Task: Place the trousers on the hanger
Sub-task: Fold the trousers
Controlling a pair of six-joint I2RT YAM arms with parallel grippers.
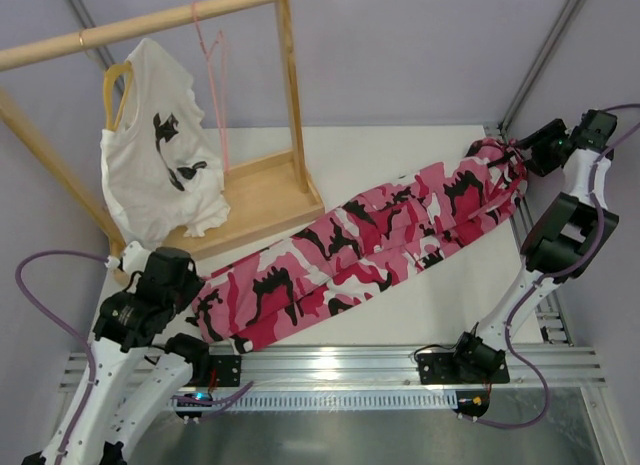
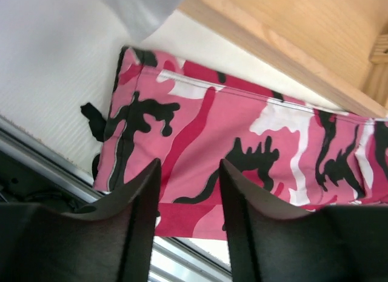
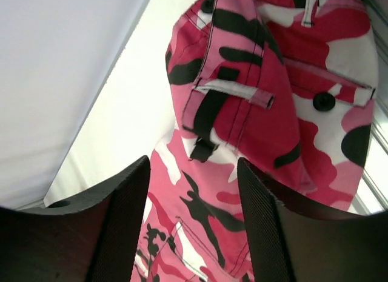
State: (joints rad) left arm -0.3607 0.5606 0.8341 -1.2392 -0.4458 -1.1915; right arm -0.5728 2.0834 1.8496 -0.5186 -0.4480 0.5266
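Observation:
The pink camouflage trousers (image 1: 370,235) lie flat, stretched diagonally across the table from near left to far right. The thin pale-pink hanger (image 1: 213,75) hangs bare from the wooden rail, apart from both arms. My left gripper (image 1: 198,307) hovers over the leg hems. In the left wrist view it (image 2: 189,167) stands open, with the hem cloth (image 2: 242,142) beyond the fingertips and nothing between them. My right gripper (image 1: 520,150) is at the waist end. In the right wrist view it (image 3: 193,164) is open above the waistband (image 3: 254,100), holding nothing.
A wooden rack with a flat base (image 1: 260,200) and top rail (image 1: 140,25) stands at the back left. A white T-shirt (image 1: 160,165) on a yellow hanger hangs from it. An aluminium rail (image 1: 340,365) runs along the near table edge. Grey walls close in behind and at the right.

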